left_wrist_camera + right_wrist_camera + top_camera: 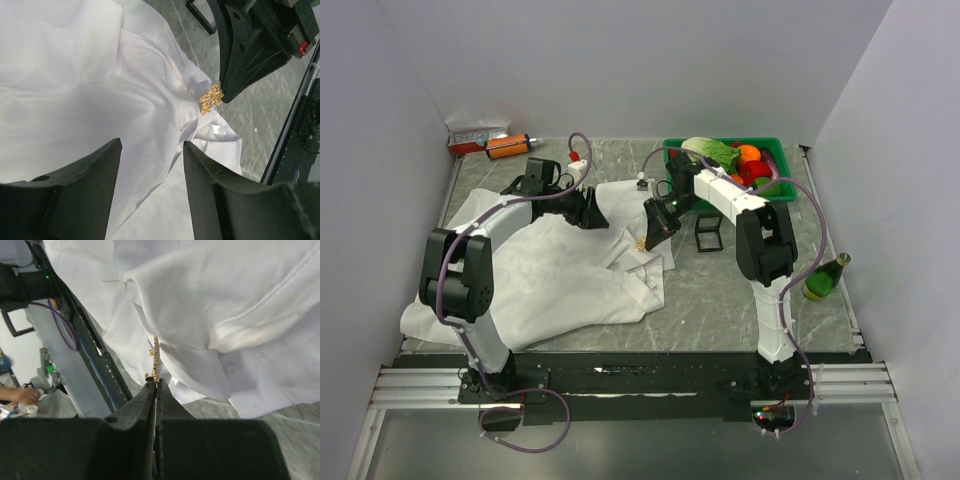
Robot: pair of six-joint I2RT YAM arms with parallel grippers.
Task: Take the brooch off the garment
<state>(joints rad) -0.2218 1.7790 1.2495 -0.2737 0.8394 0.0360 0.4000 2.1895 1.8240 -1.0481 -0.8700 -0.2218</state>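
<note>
**Brooch removal, grasp stage.** The right gripper [154, 386] is pinching the brooch [211, 98] by its edge, with the jaws fully closed on it. In the right wrist view the gold piece is standing edge-on, rising straight out of the fingertips toward a fold of the shirt [560, 270]. The brooch is above the shirt's right-hand border, by the collar folds, and in the left wrist view it is held up clear of the cloth. Its pin is already out of the fabric.

The left gripper [592, 212] is hovering over the shirt's far edge with its jaws parted and nothing between them. Whether its fingers are pressing the cloth cannot be told. The shirt is lying crumpled across the left half of the table [720, 300].

**Progress, as judged.** The approach and the grasp are done. The separation is showing as done, since the brooch is clear of the cloth. What is remaining is carrying the brooch well apart from the garment.
</note>
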